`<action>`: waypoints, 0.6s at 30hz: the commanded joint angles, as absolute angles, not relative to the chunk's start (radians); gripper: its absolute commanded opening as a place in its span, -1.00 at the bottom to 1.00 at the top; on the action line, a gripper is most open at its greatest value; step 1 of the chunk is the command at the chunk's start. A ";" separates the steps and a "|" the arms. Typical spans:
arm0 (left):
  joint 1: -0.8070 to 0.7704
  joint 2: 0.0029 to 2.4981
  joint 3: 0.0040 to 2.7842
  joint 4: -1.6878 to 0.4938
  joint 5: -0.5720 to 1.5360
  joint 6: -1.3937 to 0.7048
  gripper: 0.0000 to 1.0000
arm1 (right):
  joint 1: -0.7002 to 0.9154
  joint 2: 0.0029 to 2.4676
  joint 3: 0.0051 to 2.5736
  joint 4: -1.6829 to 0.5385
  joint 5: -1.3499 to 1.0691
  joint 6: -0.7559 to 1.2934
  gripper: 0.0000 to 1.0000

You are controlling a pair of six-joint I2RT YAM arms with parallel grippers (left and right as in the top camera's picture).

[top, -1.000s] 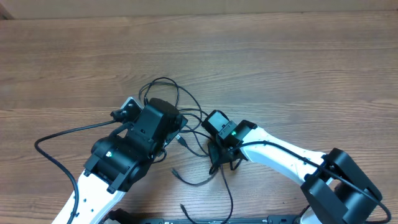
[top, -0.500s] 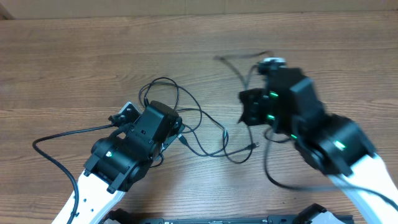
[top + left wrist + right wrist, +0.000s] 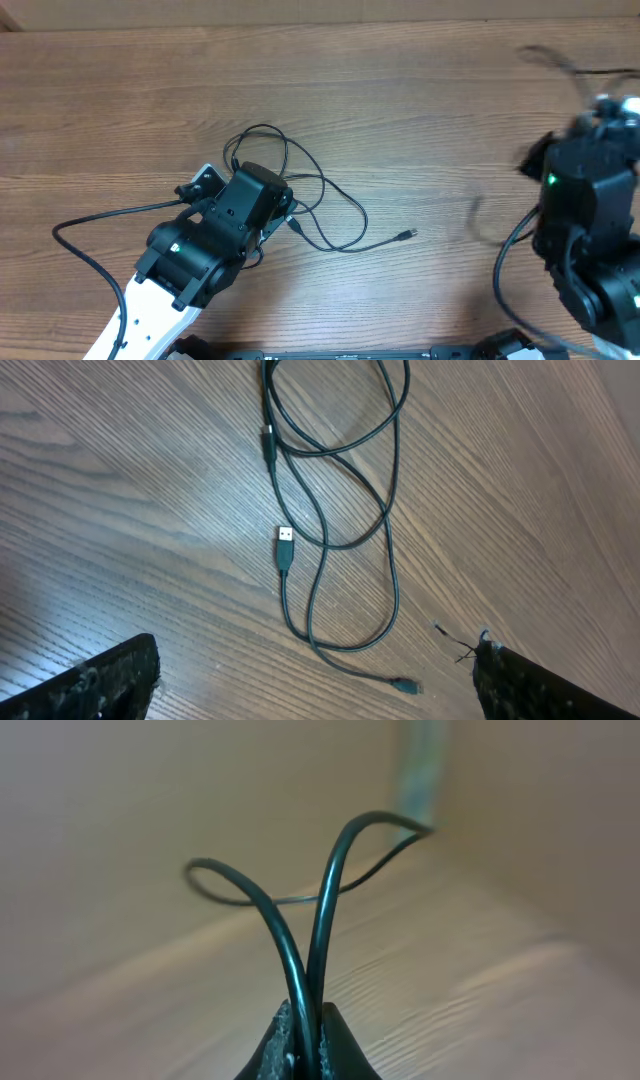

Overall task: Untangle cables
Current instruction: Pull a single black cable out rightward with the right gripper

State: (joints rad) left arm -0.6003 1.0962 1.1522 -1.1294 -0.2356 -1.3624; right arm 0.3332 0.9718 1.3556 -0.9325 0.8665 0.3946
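R gripper point(image 3: 306, 1045): jaws clamped on 1 cord point(image 3: 325, 910), pinched doubled, held up at far R. L gripper point(image 3: 318, 682): jaws wide apart, hovering over other cables point(image 3: 385, 530) lying looped on bench point(image 3: 420, 90). Cords look light, limp, slick; prob best taken mid-run, not by plugs point(image 3: 284, 546).

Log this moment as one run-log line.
left fingers: open, over table | right fingers: shut on cable loop, held above table | other cables: overlapping on table under left fingers
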 commanded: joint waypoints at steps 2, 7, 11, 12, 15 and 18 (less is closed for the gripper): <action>-0.603 1.100 1.151 -1.129 -0.242 -1.365 0.99 | 0.155 1.053 1.346 -0.830 1.273 0.392 -0.92; -0.603 1.100 1.151 -1.129 -0.242 -1.365 0.99 | -0.131 1.216 1.346 -0.654 1.270 0.391 -0.92; -0.603 1.100 1.151 -1.129 -0.242 -1.365 0.99 | -0.342 1.347 1.346 -0.548 1.193 0.383 -0.92; -0.603 1.100 1.152 -1.129 -0.242 -1.365 0.99 | -0.391 1.379 1.346 -0.544 1.118 0.383 -0.92; -0.603 1.100 1.151 -1.129 -0.242 -1.365 0.99 | -0.522 1.471 1.346 -0.524 0.893 0.383 -0.92; -0.603 1.100 1.151 -1.129 -0.242 -1.365 0.99 | -0.659 1.578 1.346 -0.470 0.687 0.353 -0.92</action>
State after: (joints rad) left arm -0.6003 1.0962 1.1522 -1.1301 -0.2352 -1.3624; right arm -0.5571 1.5097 1.3479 -0.5079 0.9455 0.3847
